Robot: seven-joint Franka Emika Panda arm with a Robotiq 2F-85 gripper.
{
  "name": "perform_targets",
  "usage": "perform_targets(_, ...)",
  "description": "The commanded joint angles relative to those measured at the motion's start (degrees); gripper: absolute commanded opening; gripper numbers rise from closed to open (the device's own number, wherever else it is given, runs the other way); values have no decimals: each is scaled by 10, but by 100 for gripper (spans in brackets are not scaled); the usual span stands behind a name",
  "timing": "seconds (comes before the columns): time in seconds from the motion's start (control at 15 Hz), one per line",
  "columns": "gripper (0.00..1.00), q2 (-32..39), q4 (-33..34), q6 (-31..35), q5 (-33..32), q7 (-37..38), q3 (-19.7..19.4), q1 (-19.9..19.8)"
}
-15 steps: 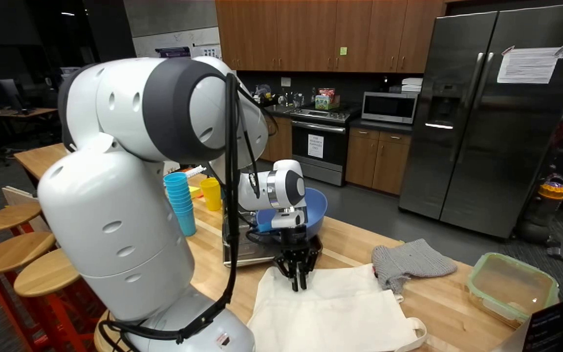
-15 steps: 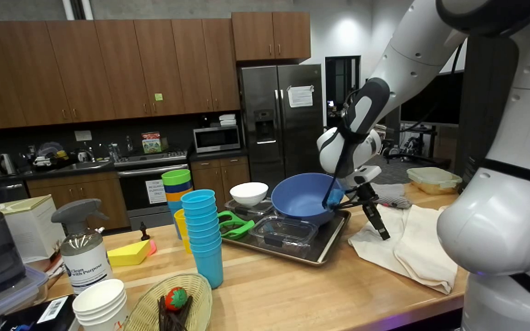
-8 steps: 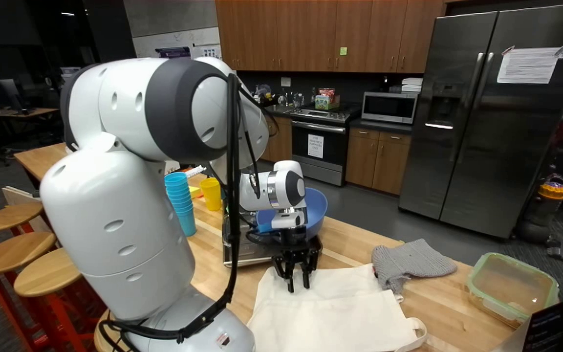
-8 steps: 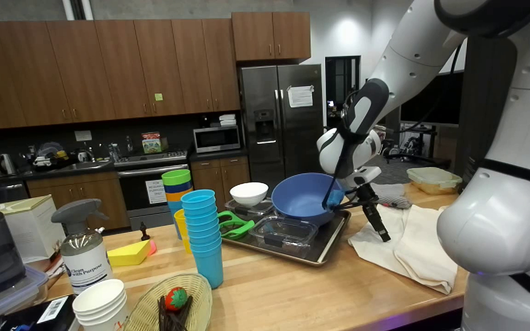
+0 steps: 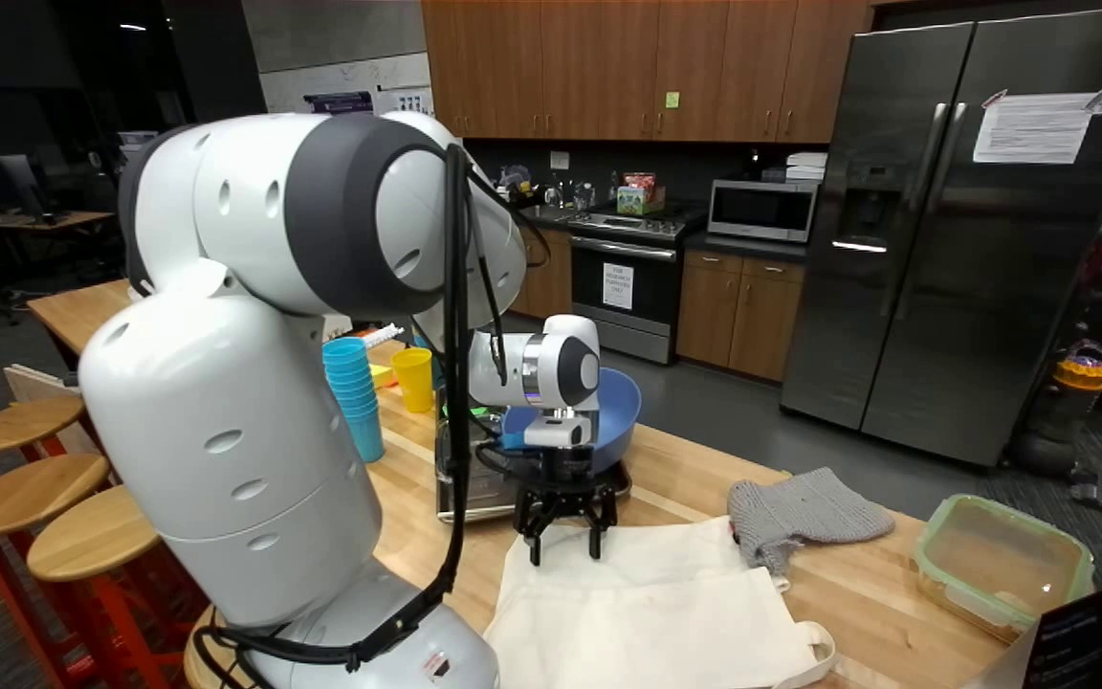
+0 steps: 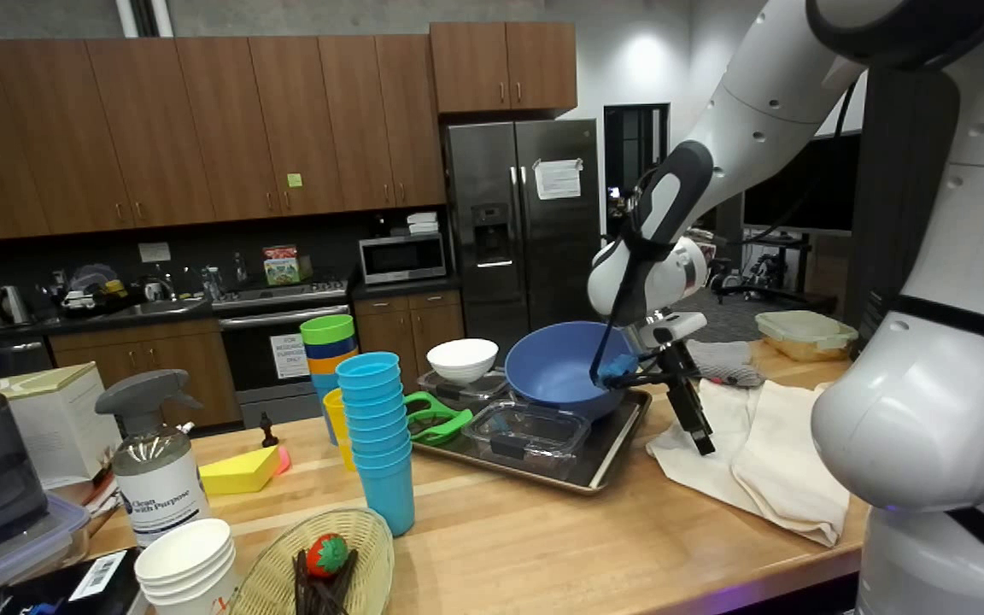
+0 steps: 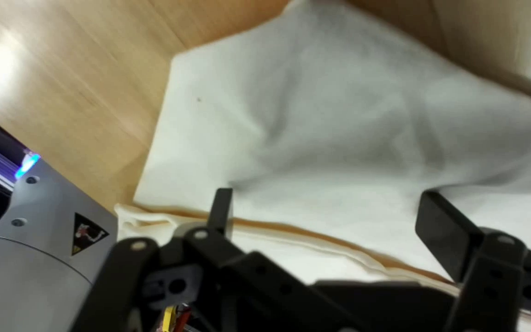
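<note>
A cream cloth point(image 5: 647, 622) with a strap loop at one corner lies on the wooden table, creased across its middle. My gripper point(image 5: 565, 557) points down over the cloth's far part in both exterior views, its jaws spread wide. In the wrist view, the two black fingertips of my gripper point(image 7: 327, 193) stand well apart with only the cloth point(image 7: 339, 115) visible below and between them. A folded edge point(image 7: 302, 233) runs across beneath the fingers. Nothing is held. Whether the tips touch the fabric I cannot tell.
Behind the gripper, a blue bowl point(image 6: 556, 367) and clear containers point(image 6: 526, 436) sit on a metal tray point(image 6: 607, 457). A grey knitted cloth point(image 5: 804, 517) lies beside the cream one, near a green-lidded container point(image 5: 1005, 560). Stacked blue cups point(image 6: 385, 461) stand further along the table.
The jaws have gone from nearly together to wide apart. The gripper has shifted slightly toward the tray, to the left in both exterior views. The cloth looks the same.
</note>
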Motion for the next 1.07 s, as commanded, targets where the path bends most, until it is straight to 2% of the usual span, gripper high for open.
perform_targets(0.0,100,6,16,-34,36,5,-3,3)
perform_targets(0.27,100,5,20,-44,48,18,-2,3)
perform_targets(0.4,100,2,15,-14,48,33,-2,2)
perform_targets(0.6,100,3,16,-2,41,51,-1,1)
perform_targets(1.0,100,8,24,-35,30,86,2,1)
